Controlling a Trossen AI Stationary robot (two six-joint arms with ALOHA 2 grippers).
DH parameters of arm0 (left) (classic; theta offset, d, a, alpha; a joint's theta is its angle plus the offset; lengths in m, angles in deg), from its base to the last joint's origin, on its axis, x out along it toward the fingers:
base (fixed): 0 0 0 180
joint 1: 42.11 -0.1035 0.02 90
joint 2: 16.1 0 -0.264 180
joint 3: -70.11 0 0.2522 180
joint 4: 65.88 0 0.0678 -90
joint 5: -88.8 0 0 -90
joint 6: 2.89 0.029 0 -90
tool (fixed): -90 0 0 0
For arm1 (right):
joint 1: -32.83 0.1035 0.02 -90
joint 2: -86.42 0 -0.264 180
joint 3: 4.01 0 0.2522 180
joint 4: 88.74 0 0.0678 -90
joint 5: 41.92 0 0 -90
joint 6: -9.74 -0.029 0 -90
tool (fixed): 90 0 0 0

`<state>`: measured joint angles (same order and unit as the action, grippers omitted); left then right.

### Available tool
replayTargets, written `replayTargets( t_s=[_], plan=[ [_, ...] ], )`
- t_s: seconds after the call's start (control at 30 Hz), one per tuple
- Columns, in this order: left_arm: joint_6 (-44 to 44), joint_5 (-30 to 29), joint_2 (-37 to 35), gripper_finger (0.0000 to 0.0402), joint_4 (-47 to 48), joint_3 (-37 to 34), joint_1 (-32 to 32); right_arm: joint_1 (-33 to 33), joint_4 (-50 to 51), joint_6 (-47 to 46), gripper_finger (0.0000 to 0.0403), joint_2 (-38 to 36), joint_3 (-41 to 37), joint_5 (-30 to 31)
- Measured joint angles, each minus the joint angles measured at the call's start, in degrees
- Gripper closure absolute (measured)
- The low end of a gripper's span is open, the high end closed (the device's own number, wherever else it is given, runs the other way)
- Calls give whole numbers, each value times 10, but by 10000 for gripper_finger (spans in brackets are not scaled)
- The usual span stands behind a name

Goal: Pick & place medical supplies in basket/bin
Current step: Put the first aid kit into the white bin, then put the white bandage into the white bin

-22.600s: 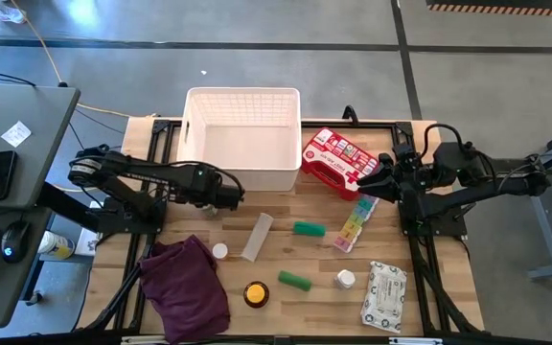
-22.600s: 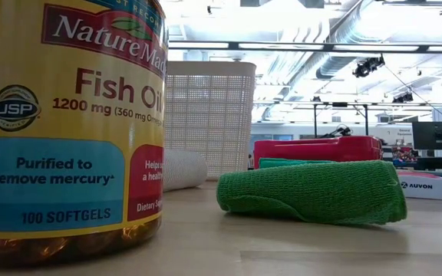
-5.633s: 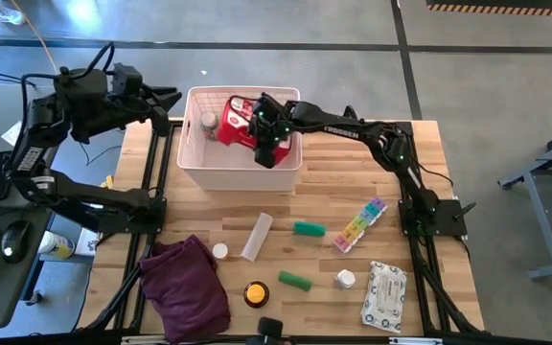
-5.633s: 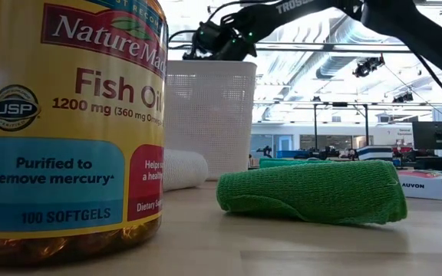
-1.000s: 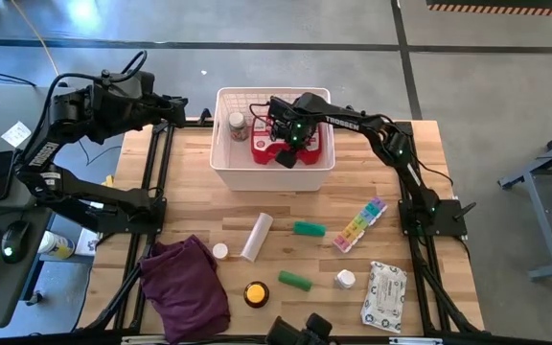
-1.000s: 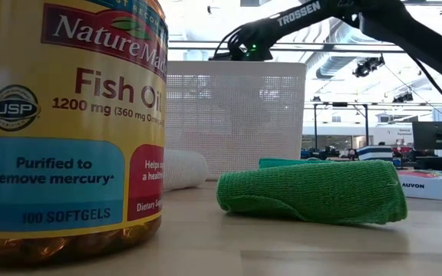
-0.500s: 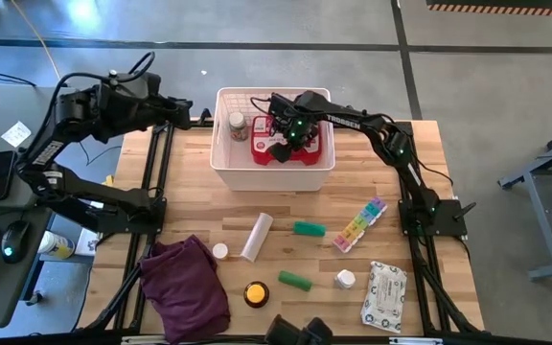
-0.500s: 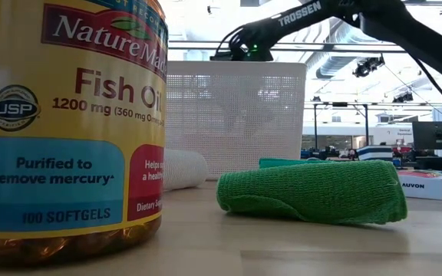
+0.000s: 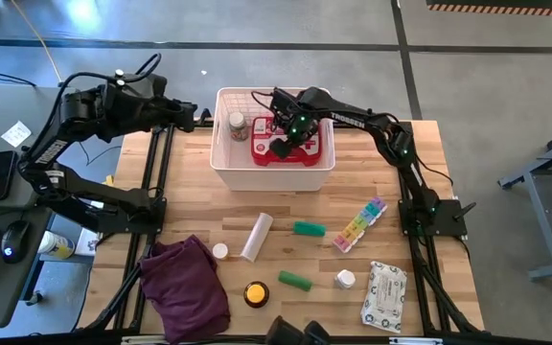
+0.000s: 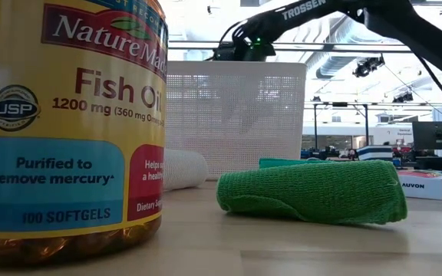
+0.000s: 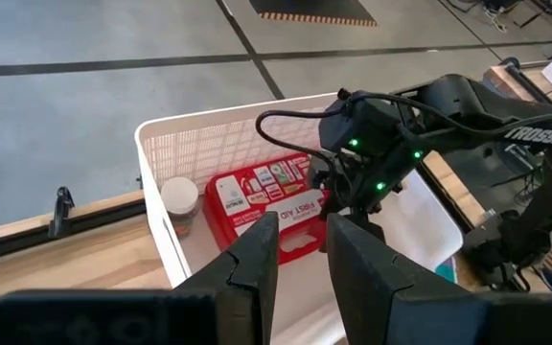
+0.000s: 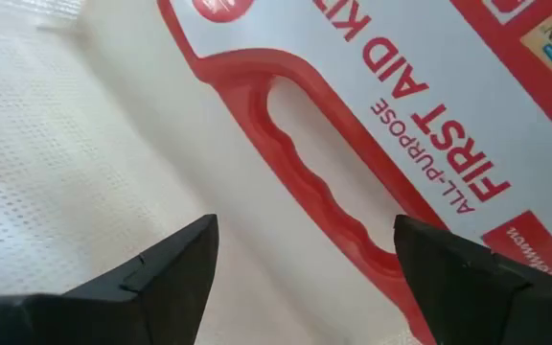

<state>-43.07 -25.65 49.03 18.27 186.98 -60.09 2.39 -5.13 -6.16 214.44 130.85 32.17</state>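
One red moulded first-aid case [image 9: 293, 142] | perforated white basket [image 9: 271, 178] | ribbed handle

Open-plan lab: exposed ceiling ducts [image 10: 336, 54], concrete floor [image 9: 286, 24], monitor [image 10: 434, 136].

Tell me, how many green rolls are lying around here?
2. One green roll lies mid-table beside the rainbow pill organiser; the other lies nearer the front edge. None shows inside the white basket.
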Motion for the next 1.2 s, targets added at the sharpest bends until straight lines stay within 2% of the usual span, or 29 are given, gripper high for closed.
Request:
replayTargets(
  t_s=[0.17,0.5,0.7,0.87,1.07,1.2],
  plan=[
    [-1,15,0,275,0,0,0,-6,6,2,98,-13,0,-12],
    [45,47,3,275,-1,0,0,-9,-79,12,98,-132,0,22],
    [70,137,12,275,-2,0,0,-3,-76,42,98,-194,0,14],
    [74,227,36,275,1,0,0,26,-36,32,98,-237,0,9],
    [56,239,57,275,60,0,5,91,79,-2,98,-252,-1,28],
    [46,237,61,275,101,0,37,161,105,-26,98,-258,-1,88]
  ],
)
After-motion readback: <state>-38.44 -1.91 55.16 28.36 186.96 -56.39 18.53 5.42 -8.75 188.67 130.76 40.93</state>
